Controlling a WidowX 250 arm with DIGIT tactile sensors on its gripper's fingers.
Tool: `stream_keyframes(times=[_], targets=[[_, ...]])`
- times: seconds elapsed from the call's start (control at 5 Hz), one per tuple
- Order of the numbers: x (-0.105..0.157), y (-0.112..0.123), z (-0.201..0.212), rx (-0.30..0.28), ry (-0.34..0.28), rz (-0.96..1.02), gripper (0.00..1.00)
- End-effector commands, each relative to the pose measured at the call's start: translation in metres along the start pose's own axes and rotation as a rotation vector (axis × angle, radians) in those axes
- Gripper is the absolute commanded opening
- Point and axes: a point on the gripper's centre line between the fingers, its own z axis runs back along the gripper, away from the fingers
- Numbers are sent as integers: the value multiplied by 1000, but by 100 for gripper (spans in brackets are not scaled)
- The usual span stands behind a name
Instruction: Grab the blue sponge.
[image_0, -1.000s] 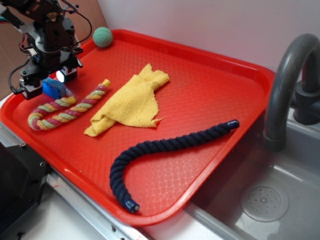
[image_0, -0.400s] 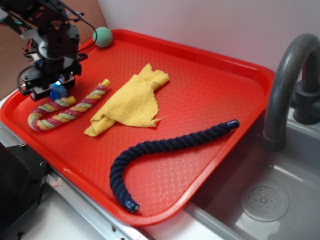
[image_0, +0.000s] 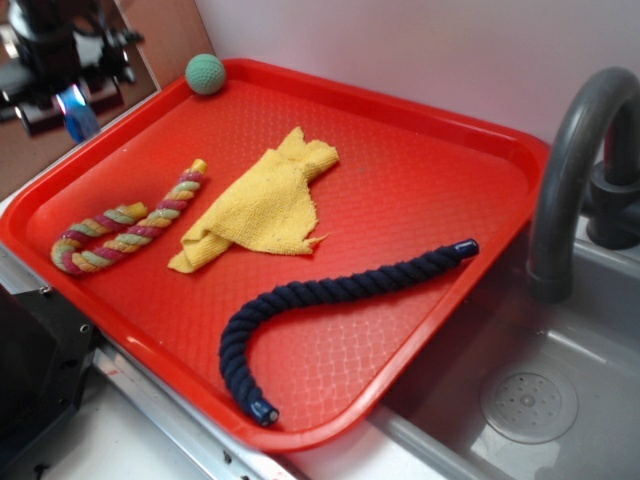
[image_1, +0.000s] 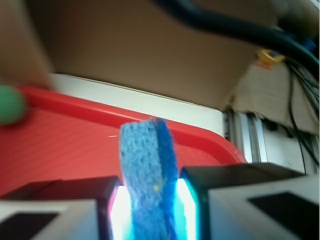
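The blue sponge (image_1: 149, 170) fills the middle of the wrist view, squeezed upright between my two black fingers with lit pads on both sides. My gripper (image_1: 150, 212) is shut on it. In the exterior view the gripper (image_0: 75, 112) is blurred at the top left, lifted above the left edge of the red tray (image_0: 420, 140), and the blue sponge (image_0: 80, 120) shows as a blue patch at its tip.
On the tray lie a multicoloured rope (image_0: 120, 225), a yellow cloth (image_0: 262, 200) and a long navy rope (image_0: 330, 300). A green ball (image_0: 205, 73) sits in the far corner. A grey faucet (image_0: 575, 170) and sink (image_0: 530, 400) are at the right.
The gripper closed on the blue sponge beside the multicoloured rope, then rose up and to the left with it. The sponge is off the tray.
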Motion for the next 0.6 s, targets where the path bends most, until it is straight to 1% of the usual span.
stream_keyframes(times=[0.0, 0.2, 0.4], targets=[[4, -9, 76, -278, 152, -396, 0], [-3, -16, 100, -383, 133, -583, 0], [-17, -17, 112, -470, 128, -654, 0]])
